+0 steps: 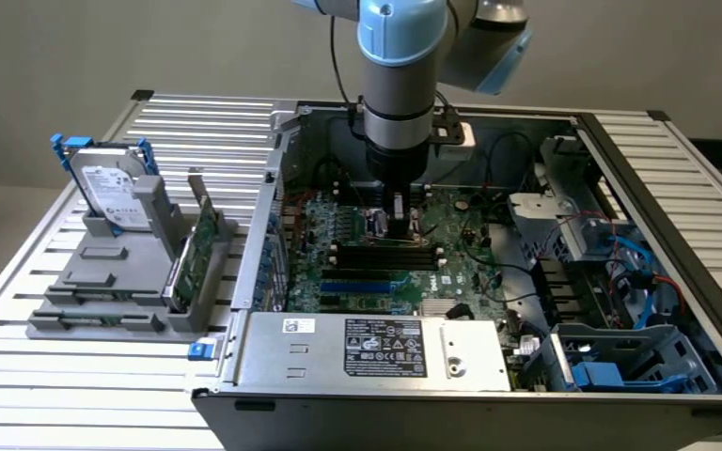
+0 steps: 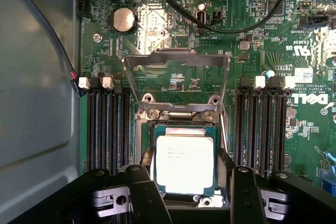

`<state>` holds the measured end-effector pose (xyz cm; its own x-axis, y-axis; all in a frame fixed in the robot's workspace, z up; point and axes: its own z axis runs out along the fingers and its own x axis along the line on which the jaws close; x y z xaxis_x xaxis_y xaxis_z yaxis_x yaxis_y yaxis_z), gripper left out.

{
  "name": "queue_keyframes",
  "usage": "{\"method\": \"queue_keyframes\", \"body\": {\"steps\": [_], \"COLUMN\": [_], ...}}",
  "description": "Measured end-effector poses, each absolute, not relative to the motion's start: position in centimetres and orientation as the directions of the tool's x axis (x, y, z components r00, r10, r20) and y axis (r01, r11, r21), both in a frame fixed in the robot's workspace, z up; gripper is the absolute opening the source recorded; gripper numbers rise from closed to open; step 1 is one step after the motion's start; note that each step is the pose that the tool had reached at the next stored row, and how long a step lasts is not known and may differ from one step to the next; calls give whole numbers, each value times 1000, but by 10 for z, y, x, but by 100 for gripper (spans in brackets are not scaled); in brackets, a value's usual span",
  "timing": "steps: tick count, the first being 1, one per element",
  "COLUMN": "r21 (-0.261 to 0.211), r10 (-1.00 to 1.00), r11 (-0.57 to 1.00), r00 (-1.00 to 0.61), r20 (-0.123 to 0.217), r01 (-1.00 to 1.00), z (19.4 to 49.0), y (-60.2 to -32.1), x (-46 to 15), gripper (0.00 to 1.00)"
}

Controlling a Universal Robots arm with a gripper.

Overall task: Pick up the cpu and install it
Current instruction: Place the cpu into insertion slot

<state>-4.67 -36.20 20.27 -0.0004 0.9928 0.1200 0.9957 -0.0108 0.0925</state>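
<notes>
Chip position first: you see the cpu (image 2: 185, 163) lying flat and square inside the socket (image 2: 145, 145) on the green motherboard (image 2: 157, 3). Its silvery top faces up and a thin teal rim shows around it. The metal load plate (image 2: 176, 59) stands tilted up, just beyond the chip's far edge, hinged on two screws.

Your gripper (image 2: 188, 171) hangs directly over the socket and is closed on the chip. Its two black fingers (image 2: 139, 192) stand wide apart with the chip between them, and each finger rests against a side of the chip. Whether the fingertips touch the socket frame you cannot tell. The chip is clamped.

Black memory slots (image 2: 107, 124) run along both sides of the socket. A coin battery (image 2: 124, 19) sits further up the board, and black cables (image 2: 236, 24) loop across the board beyond the load plate.

From outside, you see the arm (image 1: 399, 85) reaching straight down into the open computer case (image 1: 260, 235), with the gripper (image 1: 399, 221) low over the middle of the board. The silver power supply (image 1: 374, 348) lies along the case's near edge.

To the exterior view's left, close beside the case, a grey holder (image 1: 98, 282) rests on the slatted table (image 1: 86, 395). It carries the hard drive (image 1: 110, 193) in its blue bracket and an upright green circuit card (image 1: 196, 249).
</notes>
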Motion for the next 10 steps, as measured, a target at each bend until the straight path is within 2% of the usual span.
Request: {"method": "queue_keyframes", "body": {"steps": [10], "r21": [92], "r10": [993], "r11": [-13], "r00": [2], "r20": [119], "r01": [996], "z": [203], "y": [-358], "x": [-47], "gripper": [55]}}
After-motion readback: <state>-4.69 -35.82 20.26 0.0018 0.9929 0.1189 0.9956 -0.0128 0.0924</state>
